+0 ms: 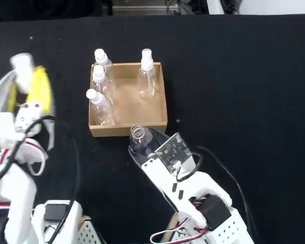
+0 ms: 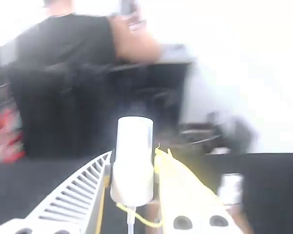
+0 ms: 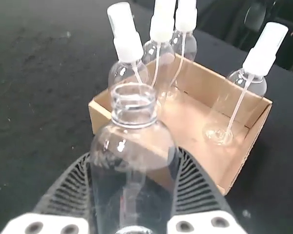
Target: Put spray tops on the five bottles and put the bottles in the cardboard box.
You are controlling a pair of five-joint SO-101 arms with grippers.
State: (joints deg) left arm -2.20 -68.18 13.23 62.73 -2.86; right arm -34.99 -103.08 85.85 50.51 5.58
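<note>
Counter [image 1: 244, 76]: flat, matte black surface. Cardboard box [image 1: 165, 96]: shallow, open-topped, rectangular, plain brown board with a bare floor. Four capped bottles stand in it. Three [image 1: 99, 86] are packed close along one side wall, and the fourth [image 1: 146, 76] stands alone at the far corner of the opposite side. All four are clear rounded plastic with white cylindrical spray tops, and the right wrist view shows a thin dip tube inside each. Right tool [image 3: 134, 195]: two dark ribbed fingers [image 3: 68, 190] clenched around the belly of the fifth bottle [image 3: 132, 146]. This bottle is clear plastic with a bulbous shoulder and a short threaded neck, its mouth open with no top on it. In the high view the fifth bottle [image 1: 141, 140] sits just outside the box's near wall with its neck toward the box; whether it touches the wall, I cannot tell. Left tool [image 2: 134, 161]: one white ribbed finger and one smooth yellow finger, closed on a loose spray top [image 2: 134, 136], a white cylinder with a wider collar below and a thin tube hanging beneath. The high view places the left tool [image 1: 25, 76] at the counter's left side, well apart from the box.
</note>
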